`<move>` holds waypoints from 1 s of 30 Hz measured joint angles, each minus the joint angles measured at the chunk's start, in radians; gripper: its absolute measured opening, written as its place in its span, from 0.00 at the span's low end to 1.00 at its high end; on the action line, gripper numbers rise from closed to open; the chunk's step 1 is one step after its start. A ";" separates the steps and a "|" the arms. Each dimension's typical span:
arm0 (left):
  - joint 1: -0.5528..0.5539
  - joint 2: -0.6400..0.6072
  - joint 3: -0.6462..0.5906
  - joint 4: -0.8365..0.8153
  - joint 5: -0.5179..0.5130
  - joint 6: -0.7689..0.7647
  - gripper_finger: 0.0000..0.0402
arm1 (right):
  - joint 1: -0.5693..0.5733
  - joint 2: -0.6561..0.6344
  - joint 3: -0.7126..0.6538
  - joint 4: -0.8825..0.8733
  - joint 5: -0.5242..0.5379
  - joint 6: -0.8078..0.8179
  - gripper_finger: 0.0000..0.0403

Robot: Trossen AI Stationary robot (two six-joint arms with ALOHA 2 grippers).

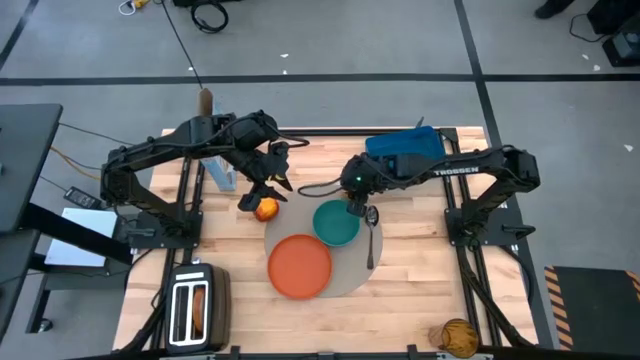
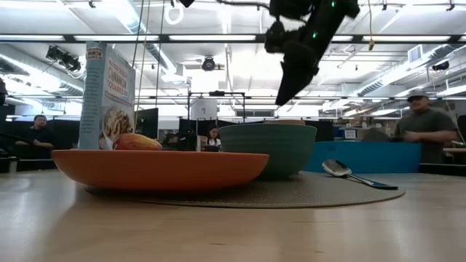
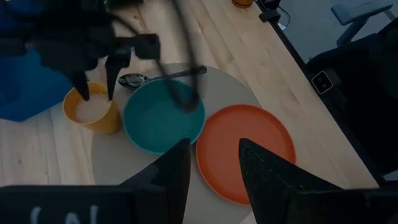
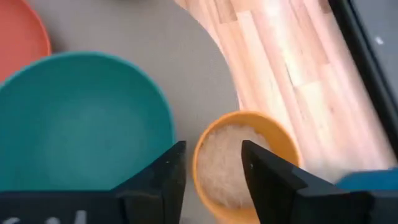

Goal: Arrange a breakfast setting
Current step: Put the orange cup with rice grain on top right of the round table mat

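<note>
Two matte black jointed arms, left arm (image 1: 170, 150) and right arm (image 1: 480, 165); the right carries white TROSSEN lettering, a green light glowing near its wrist.

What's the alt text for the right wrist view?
The right end effector, fingers apart, hovers over a small round orange cup of pale grains on a grey-beige mat, beside a round teal bowl; wooden table beyond.

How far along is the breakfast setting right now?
Done: the orange plate, teal bowl and spoon sit on the mat. In hand: the right end effector is open above the small orange cup beside the bowl; the left end effector hovers over the apple at the mat's edge. Left: toast is in the toaster.
</note>
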 joint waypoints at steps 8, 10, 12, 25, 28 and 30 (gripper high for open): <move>0.000 -0.009 -0.135 -0.043 -0.003 -0.094 0.36 | 0.164 -0.034 0.064 -0.150 0.119 0.063 0.42; -0.005 -0.016 -0.199 -0.059 -0.021 -0.159 0.36 | 0.205 -0.037 0.064 -0.159 0.139 0.099 0.42; -0.019 -0.013 -0.252 -0.132 -0.072 -0.249 0.36 | 0.243 -0.037 0.064 -0.159 0.170 0.116 0.42; -0.136 -0.047 -0.754 0.002 -0.310 -0.789 0.36 | 0.397 -0.035 0.064 -0.160 0.357 0.140 0.42; -0.137 -0.047 -0.819 0.058 -0.377 -0.845 0.36 | 0.407 -0.035 0.063 -0.164 0.362 0.135 0.42; -0.150 -0.047 -0.844 0.116 -0.417 -0.858 0.36 | 0.408 -0.035 0.063 -0.167 0.357 0.137 0.42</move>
